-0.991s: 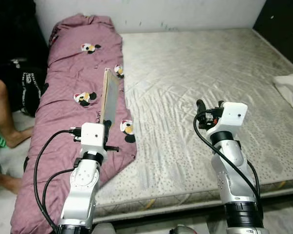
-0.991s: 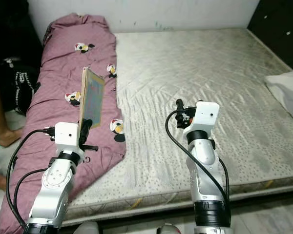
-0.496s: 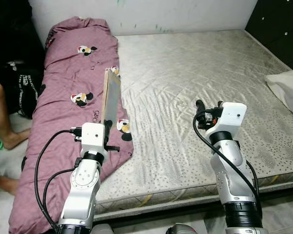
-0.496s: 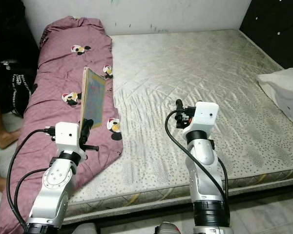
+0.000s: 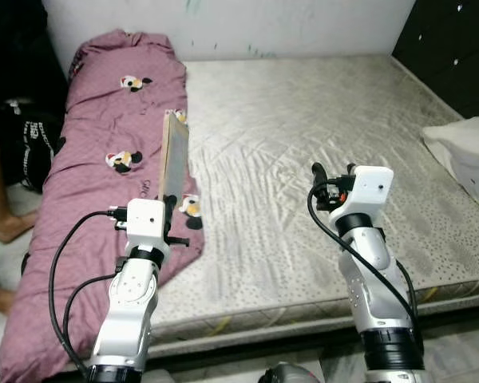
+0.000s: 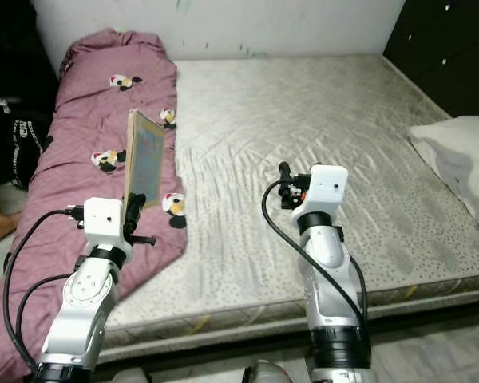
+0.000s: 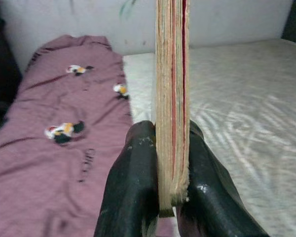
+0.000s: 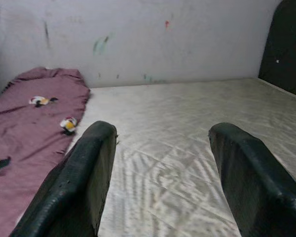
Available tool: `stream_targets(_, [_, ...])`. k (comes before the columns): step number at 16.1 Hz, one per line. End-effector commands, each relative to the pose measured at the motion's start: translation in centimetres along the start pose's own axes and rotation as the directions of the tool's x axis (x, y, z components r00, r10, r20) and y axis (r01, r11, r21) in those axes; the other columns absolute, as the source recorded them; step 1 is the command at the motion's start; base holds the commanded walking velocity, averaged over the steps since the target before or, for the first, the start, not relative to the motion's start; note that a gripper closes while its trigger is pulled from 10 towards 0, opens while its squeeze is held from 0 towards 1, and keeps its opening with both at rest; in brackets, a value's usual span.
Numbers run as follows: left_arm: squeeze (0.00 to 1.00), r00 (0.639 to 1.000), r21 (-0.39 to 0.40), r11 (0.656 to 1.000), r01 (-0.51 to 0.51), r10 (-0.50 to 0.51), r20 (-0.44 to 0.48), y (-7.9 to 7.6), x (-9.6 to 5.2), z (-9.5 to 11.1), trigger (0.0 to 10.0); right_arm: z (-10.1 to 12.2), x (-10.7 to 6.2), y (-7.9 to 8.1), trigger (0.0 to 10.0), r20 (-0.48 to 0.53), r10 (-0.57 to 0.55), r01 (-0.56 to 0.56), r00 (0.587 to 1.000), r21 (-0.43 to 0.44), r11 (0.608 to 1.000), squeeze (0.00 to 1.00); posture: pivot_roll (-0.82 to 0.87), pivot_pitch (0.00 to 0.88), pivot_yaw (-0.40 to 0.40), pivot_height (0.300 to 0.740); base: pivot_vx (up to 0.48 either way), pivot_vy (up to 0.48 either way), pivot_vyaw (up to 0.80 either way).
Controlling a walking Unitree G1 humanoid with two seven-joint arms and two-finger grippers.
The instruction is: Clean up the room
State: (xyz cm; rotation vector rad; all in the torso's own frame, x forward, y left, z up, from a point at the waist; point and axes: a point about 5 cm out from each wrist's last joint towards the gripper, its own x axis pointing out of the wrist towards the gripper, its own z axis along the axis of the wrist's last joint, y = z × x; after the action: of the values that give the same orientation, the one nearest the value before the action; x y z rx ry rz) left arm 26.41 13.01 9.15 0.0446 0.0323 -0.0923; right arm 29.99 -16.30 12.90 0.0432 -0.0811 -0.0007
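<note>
Right, head views: my left gripper [image 5: 170,209] clamps a thin book [image 5: 174,156] upright by its lower edge, above the maroon quilt [image 5: 104,144] on the mattress's [image 5: 303,128] left side. My right gripper [image 5: 333,177] is raised over the mattress middle. A white pillow [image 5: 463,152] lies at the mattress's right edge. Left wrist: both fingers [image 7: 130,192] press the book's flat covers. Right wrist: fingers [image 8: 84,177] spread wide, holding nothing, above the mattress.
</note>
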Motion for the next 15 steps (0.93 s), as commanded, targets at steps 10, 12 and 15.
stream_targets(10, [0.0, 0.999, 0.002, 1.0, 0.019, -0.019, 0.044, -0.5, 0.19, 0.91, 10.0, -0.24, 0.06, 0.38, 10.0, -0.012, 0.015, -0.015, 1.0, 0.002, 1.0, 0.0, 0.01, 0.02, -0.029, 0.74, 0.0, -0.319, 0.65])
stream_targets(12, [0.0, 0.999, 0.0, 1.0, 0.007, -0.007, 0.046, -0.44, 0.14, 0.92, 10.0, -0.24, 0.32, 0.66, 10.0, -0.014, 0.03, -0.03, 0.999, 0.002, 1.0, 0.0, 0.02, 0.021, -0.036, 0.74, 0.0, -0.36, 0.42])
stream_targets(15, [0.0, 0.999, -0.005, 1.0, 0.002, -0.002, 0.046, -0.43, 0.09, 0.91, 10.0, -0.03, 0.61, 0.72, 10.0, -0.01, 0.034, -0.034, 0.999, 0.001, 0.999, 0.0, 0.01, 0.025, -0.038, 0.74, 0.0, -0.364, 0.0])
